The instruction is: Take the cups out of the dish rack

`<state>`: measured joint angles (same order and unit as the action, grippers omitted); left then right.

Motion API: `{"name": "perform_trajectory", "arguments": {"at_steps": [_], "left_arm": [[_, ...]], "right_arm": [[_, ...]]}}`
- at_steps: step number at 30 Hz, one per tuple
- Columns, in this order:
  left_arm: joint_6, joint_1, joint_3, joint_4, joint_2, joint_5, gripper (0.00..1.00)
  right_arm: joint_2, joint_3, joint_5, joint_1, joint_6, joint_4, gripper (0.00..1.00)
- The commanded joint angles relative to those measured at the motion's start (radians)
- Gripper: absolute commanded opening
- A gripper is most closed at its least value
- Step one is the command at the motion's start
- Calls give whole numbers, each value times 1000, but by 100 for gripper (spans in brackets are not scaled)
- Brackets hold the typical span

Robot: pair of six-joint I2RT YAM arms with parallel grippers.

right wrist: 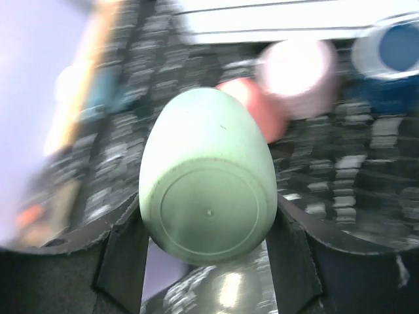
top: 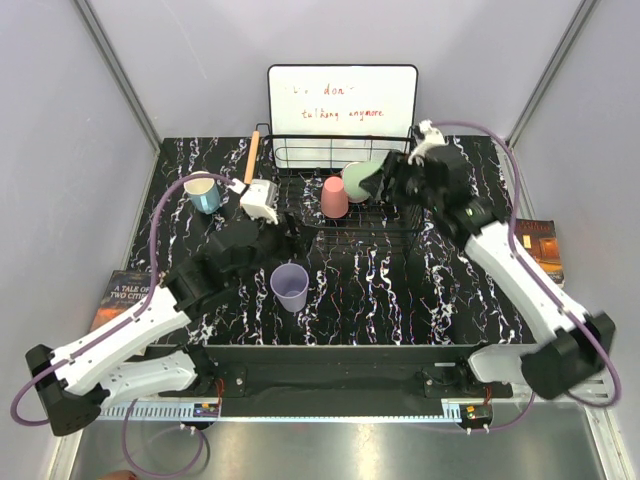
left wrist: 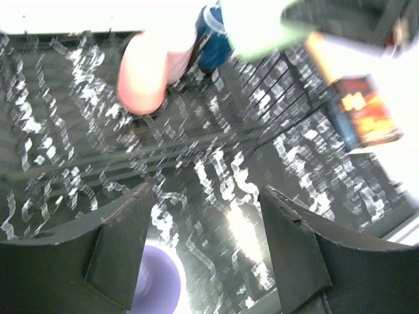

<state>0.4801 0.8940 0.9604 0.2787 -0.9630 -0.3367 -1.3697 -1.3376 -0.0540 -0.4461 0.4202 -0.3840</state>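
The black wire dish rack (top: pixel 392 232) stands at the back of the table. An upturned salmon pink cup (top: pixel 334 197) (left wrist: pixel 147 75) stands in it. My right gripper (top: pixel 380 182) (right wrist: pixel 206 206) is shut on a green cup (top: pixel 360 178) (right wrist: pixel 208 190), which is tilted with its base towards the wrist. Behind it, in the right wrist view, are a mauve cup (right wrist: pixel 296 69) and a navy cup (right wrist: pixel 393 49). A lavender cup (top: pixel 290 287) (left wrist: pixel 157 281) stands upright on the table under my open left gripper (top: pixel 283 238) (left wrist: pixel 206 191). A light blue cup (top: pixel 203 193) stands at the left.
A white board with writing (top: pixel 342 100) leans behind the rack. The rack's wooden handle (top: pixel 252 160) sticks out at its left. A book (top: pixel 120 295) lies off the table's left edge and another book (top: pixel 538 245) (left wrist: pixel 363 108) off its right edge.
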Motion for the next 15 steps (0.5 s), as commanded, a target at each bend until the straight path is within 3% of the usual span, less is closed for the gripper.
{"name": "perform_trajectory", "arguments": {"at_steps": [1,5,9,15], "left_arm": [[38,-46,-40,-223,69,79,72],[98,-116,-93,-326,92,207,74],[123,-124,-156,-458,127,287,75],[167,-124,-229,-645,148,384,75]], "right_arm": [[191,224,-357,-3,176,482,0],[282,447,-528,14,384,785,0],[317,607,-540,14,532,1058,0],[299,698,-560,14,649,1246,0]]}}
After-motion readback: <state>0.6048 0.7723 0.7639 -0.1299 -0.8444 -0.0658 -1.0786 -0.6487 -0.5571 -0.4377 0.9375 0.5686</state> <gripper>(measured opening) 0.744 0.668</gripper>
